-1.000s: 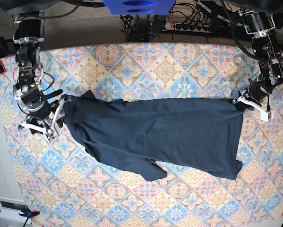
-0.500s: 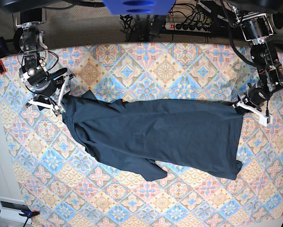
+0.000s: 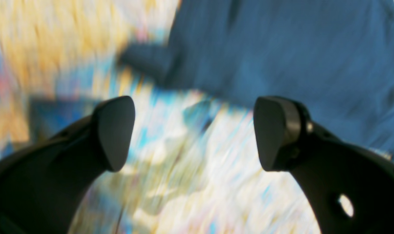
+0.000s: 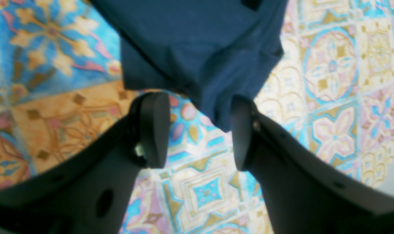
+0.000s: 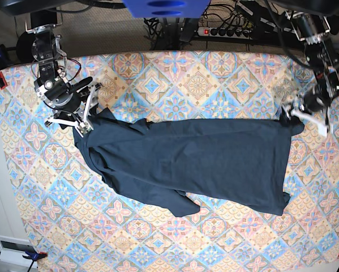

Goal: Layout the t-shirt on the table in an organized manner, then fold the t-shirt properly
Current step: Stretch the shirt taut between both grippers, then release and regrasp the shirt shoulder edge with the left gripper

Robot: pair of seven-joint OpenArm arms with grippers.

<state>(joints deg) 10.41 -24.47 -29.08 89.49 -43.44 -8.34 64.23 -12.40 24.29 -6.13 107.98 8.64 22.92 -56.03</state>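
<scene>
Lying crumpled along its near edge, the t-shirt [image 5: 186, 164] stretched across the middle of the patterned surface [image 5: 158, 243], its lower hem bunched and one sleeve tucked under. Farther back, the right gripper [image 4: 198, 130] hung over the shirt's corner with fingers [image 4: 153, 128] spread apart, a tip of cloth drooping between them but not pinched. The left gripper [image 3: 193, 133] was likewise wide open just off the opposite corner, its view badly blurred. Closing carelessly could have snagged only a thin edge, or caught the tablecloth, dragging the shirt askew and adding wrinkles.
</scene>
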